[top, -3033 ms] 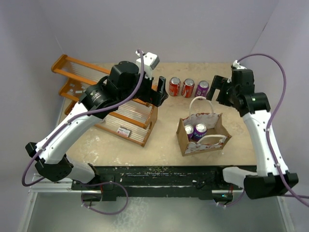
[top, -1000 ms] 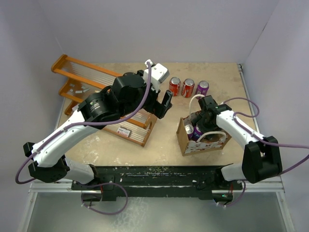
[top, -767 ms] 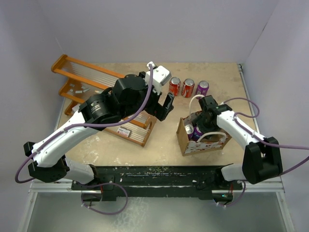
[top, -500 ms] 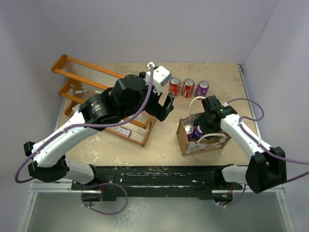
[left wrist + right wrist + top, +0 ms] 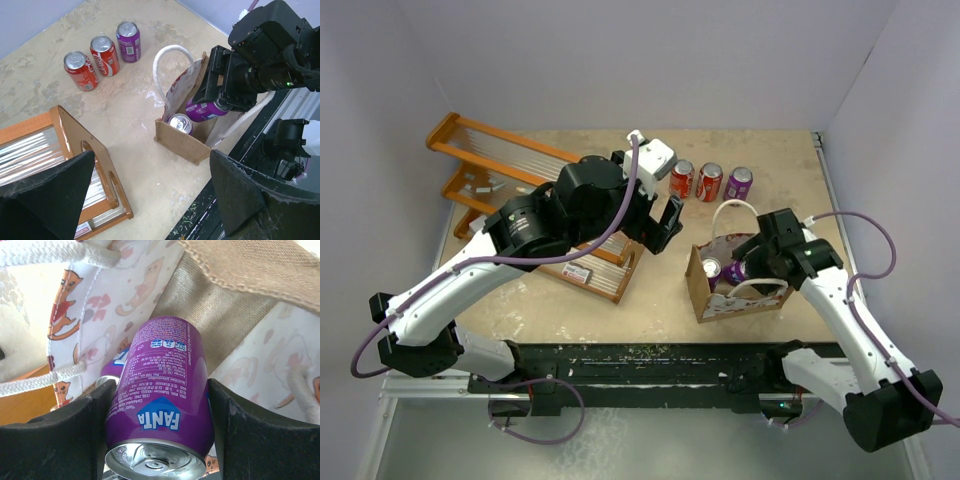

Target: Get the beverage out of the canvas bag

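From above, the canvas bag [image 5: 697, 285] stands near the front edge of the counter [image 5: 790, 190], right of centre, with its mouth open upward. The right pincer [image 5: 744, 268] reaches into that mouth from the right and is clamped on a purple can [image 5: 736, 272]. A second can [image 5: 711, 268] stands upright at the bag's left end. Bare counter lies between the bag and three cans [image 5: 709, 181] lined up toward the back, and also between the bag and the counter's right edge. The left pincer [image 5: 658, 222] hangs over the right end of a wooden rack [image 5: 500, 170], apart from the bag.

The left wrist view shows the left pincer spread wide with nothing in it. The purple can lies tilted almost on its side at the bag's rim, between the two pale panels. A white handle [image 5: 171, 48] arches above the far panel.

In the right wrist view, both fingers [image 5: 65, 435] press the can's sides near its silver top. The bag's brown wall and printed panels crowd close around it.
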